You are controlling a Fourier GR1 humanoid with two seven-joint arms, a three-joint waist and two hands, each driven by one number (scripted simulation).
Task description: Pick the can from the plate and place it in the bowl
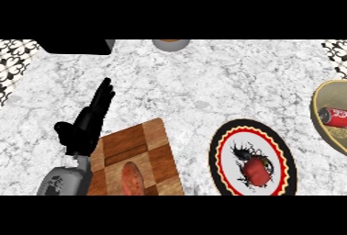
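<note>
One view to go on, the head view.

Left hand [85,132]: shows at the view's left, at the far left corner of a wooden cutting board [146,142]. Fingers straight and pointing up-view, thumb out to the side, nothing in it. Reads as resting.

Right hand: not in sight.

Can [333,115]: red, on its side, inside the bowl [331,97] at the far right edge. The bowl is cut by the frame. Long axis runs roughly across the view, left end slightly higher up-view.

Plate [234,137]: between board and bowl, apart from both. No can on it. A red-and-black figure sits on its face; print or object, cannot tell.

Key relation: the can lies well to the right of the left hand, with board and plate between them. That is the right arm's side of the counter.

Judgement: with the can lying in the bowl, the placing looks done; nothing calls for a reach from the left hand.

A reddish oval [132,178] lies on the board.
</note>
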